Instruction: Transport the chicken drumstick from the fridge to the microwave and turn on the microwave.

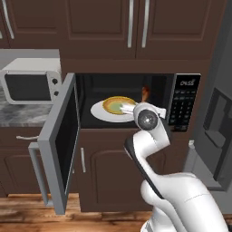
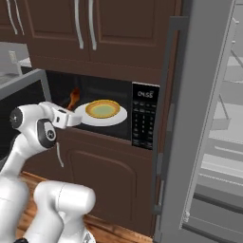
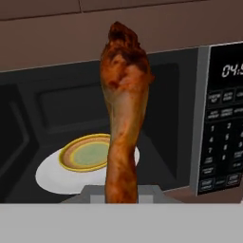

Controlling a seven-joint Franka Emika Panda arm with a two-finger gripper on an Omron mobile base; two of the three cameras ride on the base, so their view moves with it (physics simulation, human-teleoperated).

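My gripper [image 3: 121,194] is shut on the chicken drumstick [image 3: 122,109], which stands upright in it, thick browned end up. It hangs just in front of the open microwave [image 1: 122,88], right of centre of the opening, beside the keypad [image 1: 185,104]. The drumstick [image 2: 73,99] also shows above my hand [image 2: 64,117], and as an orange tip [image 1: 145,94] behind my wrist. Inside the microwave lies a white plate [image 3: 52,178] carrying a yellow-rimmed dish [image 3: 85,154]. The fridge [image 2: 209,123] stands at the right with its door open.
The microwave door [image 1: 61,140] is swung wide open to the left and juts into the room. A white countertop oven [image 1: 31,81] sits on the grey counter to the left. Dark wood cabinets [image 1: 136,22] are above and below. The fridge door's edge [image 2: 168,118] is close to the keypad.
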